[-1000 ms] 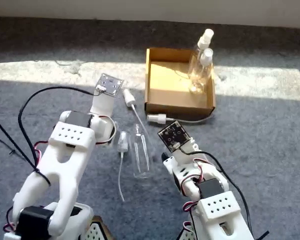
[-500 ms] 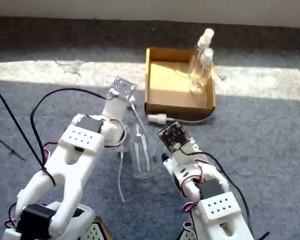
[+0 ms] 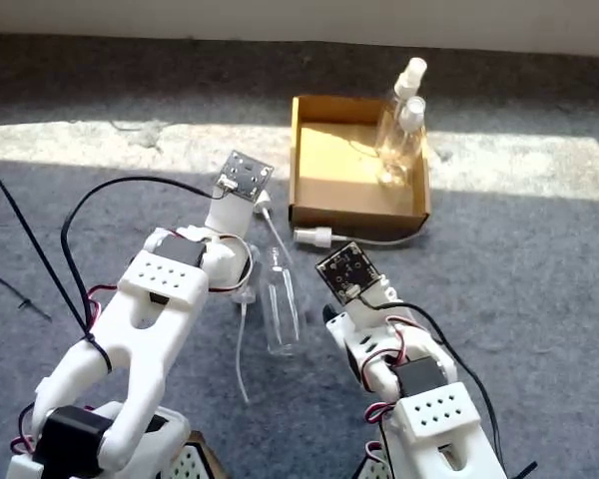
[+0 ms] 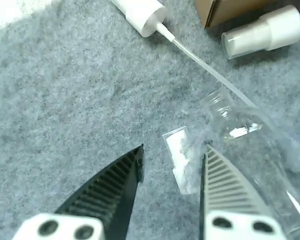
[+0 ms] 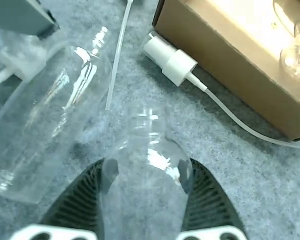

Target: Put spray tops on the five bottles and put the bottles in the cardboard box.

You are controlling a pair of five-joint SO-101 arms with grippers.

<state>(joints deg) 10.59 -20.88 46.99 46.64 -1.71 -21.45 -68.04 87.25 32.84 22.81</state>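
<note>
No writing, label or number is legible on anything (the cardboard box point(image 3: 354, 216) included).

2 bottles point(image 3: 399, 130) in the cardboard box point(image 3: 331, 165); 1 bottle point(image 3: 280, 304) lying before it.

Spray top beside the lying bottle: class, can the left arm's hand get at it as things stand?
Probably yes: the left hand is open with the spray top between its fingers; the bottle close by one finger may crowd it.

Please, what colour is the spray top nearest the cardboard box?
The spray top is white; right wrist view shows it best.
</note>
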